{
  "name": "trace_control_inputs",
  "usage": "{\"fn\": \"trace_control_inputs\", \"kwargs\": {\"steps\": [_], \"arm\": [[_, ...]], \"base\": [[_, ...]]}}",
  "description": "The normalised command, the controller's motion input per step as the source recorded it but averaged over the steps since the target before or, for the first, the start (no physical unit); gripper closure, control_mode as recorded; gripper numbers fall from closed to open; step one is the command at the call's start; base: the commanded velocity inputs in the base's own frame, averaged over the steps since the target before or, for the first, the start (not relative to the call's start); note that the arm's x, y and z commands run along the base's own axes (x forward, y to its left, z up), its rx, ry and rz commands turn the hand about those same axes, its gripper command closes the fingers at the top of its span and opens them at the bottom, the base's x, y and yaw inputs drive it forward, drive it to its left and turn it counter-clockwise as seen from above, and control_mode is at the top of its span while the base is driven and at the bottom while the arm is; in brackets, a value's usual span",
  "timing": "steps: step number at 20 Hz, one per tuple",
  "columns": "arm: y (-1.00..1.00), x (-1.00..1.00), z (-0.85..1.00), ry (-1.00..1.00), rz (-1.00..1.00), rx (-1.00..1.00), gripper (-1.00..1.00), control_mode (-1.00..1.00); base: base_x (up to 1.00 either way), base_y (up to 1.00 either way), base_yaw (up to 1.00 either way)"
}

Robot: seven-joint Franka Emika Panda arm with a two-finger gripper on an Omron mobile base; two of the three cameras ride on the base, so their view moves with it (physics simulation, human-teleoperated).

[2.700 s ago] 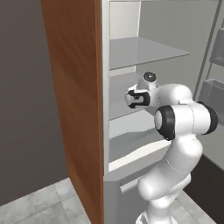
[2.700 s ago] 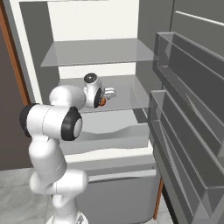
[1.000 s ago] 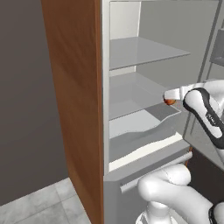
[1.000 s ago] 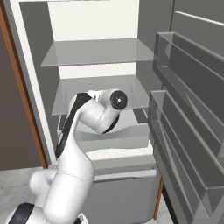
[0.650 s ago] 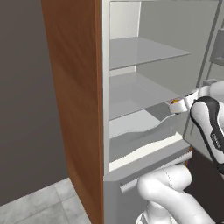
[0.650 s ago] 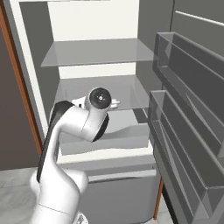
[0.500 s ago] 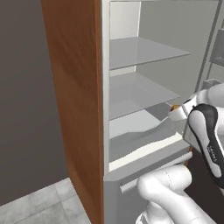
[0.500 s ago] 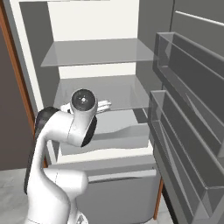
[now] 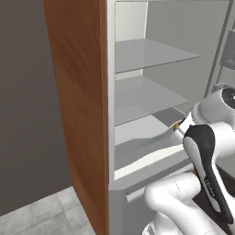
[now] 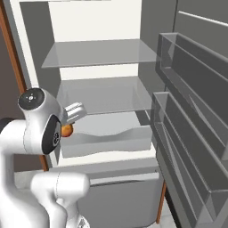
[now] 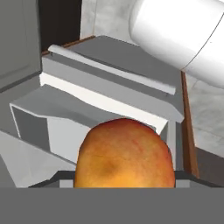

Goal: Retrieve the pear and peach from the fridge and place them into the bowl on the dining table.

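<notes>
The fridge is standing open, its grey shelves lying bare. The door racks are crowding the right side, and a wooden panel is walling off the left.

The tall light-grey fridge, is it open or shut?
Open: the tall light-grey fridge shows its white interior and grey shelves; its door is swung aside.

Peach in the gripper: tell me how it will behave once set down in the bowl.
The peach looks round and smooth, so it will probably roll until a wall stops it. Its skin seems glossy, so it may slip in the grip. It likely bruises if dropped.
</notes>
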Motion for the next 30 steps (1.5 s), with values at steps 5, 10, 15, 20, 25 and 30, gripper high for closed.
{"fn": "trace_control_inputs", "kwargs": {"steps": [5, 10, 15, 20, 25, 30], "arm": [[0.0, 0.0, 0.0, 0.12, 0.14, -0.09, 1.0, -1.0], [0.0, 0.0, 0.0, 0.04, 0.08, -0.02, 1.0, 1.0], [0.0, 0.0, 0.0, 0.0, 0.0, 0.0, 1.0, 1.0], [0.0, 0.0, 0.0, 0.0, 0.0, 0.0, 1.0, 1.0], [0.0, 0.0, 0.0, 0.0, 0.0, 0.0, 1.0, 1.0], [0.0, 0.0, 0.0, 0.0, 0.0, 0.0, 1.0, 1.0]], "base": [[0.0, 0.0, 0.0], [-0.02, 0.0, 0.07], [-0.43, 0.0, 0.29], [-0.67, 0.0, 0.36], [-0.65, 0.0, 0.42], [-0.55, 0.02, 0.5]]}}
